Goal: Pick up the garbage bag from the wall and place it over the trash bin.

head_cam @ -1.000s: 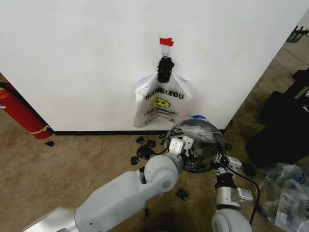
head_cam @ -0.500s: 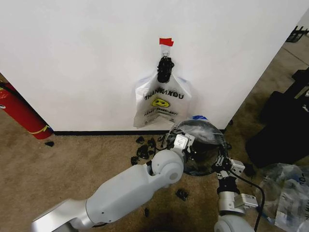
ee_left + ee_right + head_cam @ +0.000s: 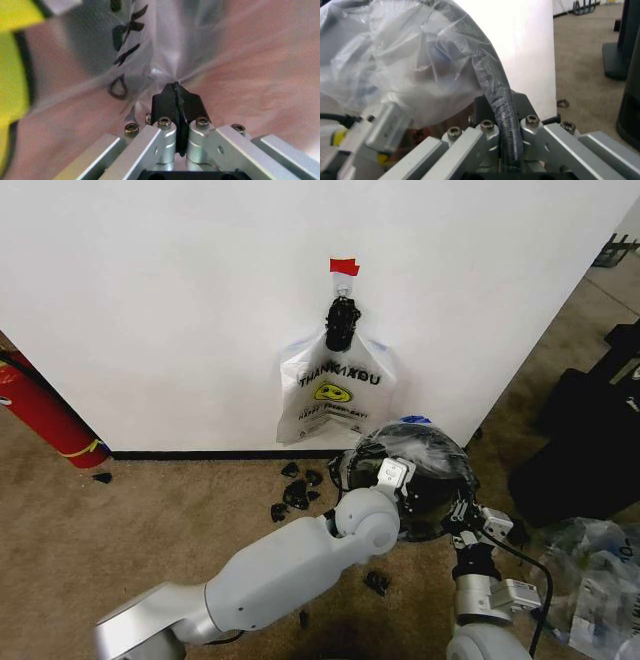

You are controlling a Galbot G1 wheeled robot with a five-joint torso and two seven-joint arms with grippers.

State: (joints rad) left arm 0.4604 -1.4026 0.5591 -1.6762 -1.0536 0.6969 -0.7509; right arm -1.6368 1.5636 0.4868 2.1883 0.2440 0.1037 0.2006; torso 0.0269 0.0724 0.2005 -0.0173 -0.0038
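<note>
The trash bin is a small black round one on the carpet at the foot of the wall. The see-through garbage bag is draped over its top, a blue edge showing at the far side. My left gripper reaches over the bin's near-left rim. In the left wrist view it is shut on thin plastic with black lettering. My right gripper sits at the bin's right rim. In the right wrist view it is shut on the plastic-wrapped black rim.
A white smiley bag hangs from a hook on the wall, under red tape. A red fire extinguisher leans at the far left. Black scraps litter the carpet. A clear plastic heap and black gear lie to the right.
My left arm has swung to the right, carrying its gripper farther over the bin. The right gripper has edged a little to the right along the rim.
</note>
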